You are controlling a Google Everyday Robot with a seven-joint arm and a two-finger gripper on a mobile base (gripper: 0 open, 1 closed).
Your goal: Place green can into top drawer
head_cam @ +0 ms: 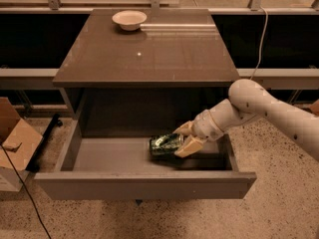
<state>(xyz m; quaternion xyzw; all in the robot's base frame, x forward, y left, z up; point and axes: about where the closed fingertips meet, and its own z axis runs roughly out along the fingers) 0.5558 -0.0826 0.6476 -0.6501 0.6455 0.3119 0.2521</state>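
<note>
The green can lies on its side, dark green with a shiny end, inside the pulled-out top drawer, low over the drawer floor right of centre. My gripper reaches in from the right on a white arm and is shut on the can, one tan finger behind it and one in front. I cannot tell if the can touches the drawer floor.
A pale round bowl sits at the back of the cabinet top. A cardboard box stands on the floor to the left. A cable hangs at the back right.
</note>
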